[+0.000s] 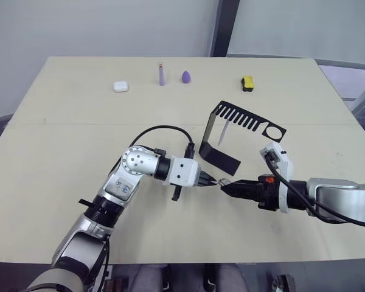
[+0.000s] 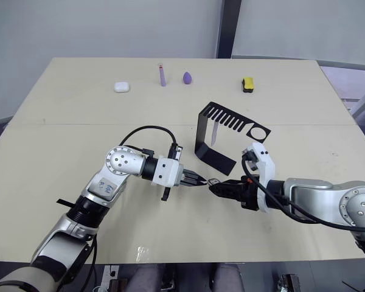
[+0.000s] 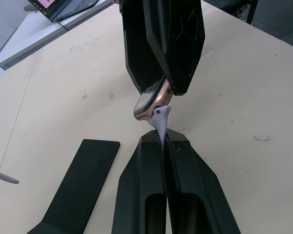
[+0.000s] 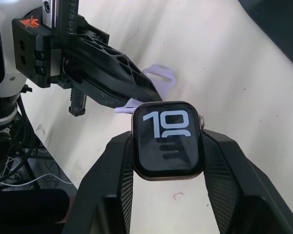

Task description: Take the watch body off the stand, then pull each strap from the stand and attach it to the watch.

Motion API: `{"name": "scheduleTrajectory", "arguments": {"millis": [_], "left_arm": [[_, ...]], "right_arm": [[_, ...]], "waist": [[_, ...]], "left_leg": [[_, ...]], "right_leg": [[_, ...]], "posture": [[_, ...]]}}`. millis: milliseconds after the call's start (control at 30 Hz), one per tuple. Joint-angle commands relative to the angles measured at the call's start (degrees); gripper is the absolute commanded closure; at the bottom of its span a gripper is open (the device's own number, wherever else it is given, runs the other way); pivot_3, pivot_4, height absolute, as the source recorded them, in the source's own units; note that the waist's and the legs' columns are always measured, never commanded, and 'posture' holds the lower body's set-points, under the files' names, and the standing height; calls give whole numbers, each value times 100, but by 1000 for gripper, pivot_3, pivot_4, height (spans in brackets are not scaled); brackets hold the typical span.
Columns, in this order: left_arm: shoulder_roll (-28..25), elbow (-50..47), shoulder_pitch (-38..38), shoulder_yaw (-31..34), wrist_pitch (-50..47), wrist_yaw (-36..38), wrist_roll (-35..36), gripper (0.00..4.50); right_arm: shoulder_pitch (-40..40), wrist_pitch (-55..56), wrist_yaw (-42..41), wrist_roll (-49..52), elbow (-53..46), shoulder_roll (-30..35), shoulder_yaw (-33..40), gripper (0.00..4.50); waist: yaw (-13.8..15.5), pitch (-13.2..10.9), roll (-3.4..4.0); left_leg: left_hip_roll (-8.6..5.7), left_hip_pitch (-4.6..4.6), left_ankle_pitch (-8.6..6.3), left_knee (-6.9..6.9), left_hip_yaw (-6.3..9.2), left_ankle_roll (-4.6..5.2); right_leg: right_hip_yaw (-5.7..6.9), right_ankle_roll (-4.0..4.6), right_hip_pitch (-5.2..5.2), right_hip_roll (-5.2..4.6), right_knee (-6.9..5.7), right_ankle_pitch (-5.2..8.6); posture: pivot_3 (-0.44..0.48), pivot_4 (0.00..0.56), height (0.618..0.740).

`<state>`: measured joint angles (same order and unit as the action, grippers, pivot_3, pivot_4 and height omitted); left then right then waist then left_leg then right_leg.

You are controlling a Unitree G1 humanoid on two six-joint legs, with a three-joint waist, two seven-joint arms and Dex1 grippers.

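Note:
In front of the black stand (image 1: 231,131), my two grippers meet tip to tip above the table. My left gripper (image 1: 210,181) is shut on a pale lavender strap (image 3: 161,119), whose end touches the edge of the watch body (image 4: 167,140). My right gripper (image 1: 226,185) is shut on the watch body's two sides, its black screen with pale digits facing the right wrist camera. Another strap (image 1: 221,135) still hangs from the stand's slotted top arm.
Along the table's far edge lie a white earbud case (image 1: 121,86), a purple stick (image 1: 162,74), a purple egg shape (image 1: 186,76) and a yellow-and-black block (image 1: 247,83). The stand's flat base (image 3: 83,180) lies just behind the left gripper.

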<state>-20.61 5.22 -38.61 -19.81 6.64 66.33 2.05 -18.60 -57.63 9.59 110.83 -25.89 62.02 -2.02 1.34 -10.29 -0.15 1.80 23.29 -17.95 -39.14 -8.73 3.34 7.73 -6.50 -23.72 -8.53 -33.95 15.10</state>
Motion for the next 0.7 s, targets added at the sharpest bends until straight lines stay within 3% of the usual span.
{"name": "scheduleTrajectory", "arguments": {"millis": [33, 700], "left_arm": [[270, -271, -220, -58, 68, -166, 120, 4500], [313, -307, -208, -92, 52, -169, 134, 4500]], "right_arm": [[-42, -2, -312, 217, -388, -99, -109, 2989], [60, 164, -410, 217, -518, -65, -31, 2989]], "waist": [[0, 0, 0], [0, 0, 0]], "left_leg": [[0, 0, 0, 0, 0, 0], [0, 0, 0, 0, 0, 0]], "right_leg": [[0, 0, 0, 0, 0, 0], [0, 0, 0, 0, 0, 0]], "posture": [[0, 150, 740], [0, 150, 740]]}}
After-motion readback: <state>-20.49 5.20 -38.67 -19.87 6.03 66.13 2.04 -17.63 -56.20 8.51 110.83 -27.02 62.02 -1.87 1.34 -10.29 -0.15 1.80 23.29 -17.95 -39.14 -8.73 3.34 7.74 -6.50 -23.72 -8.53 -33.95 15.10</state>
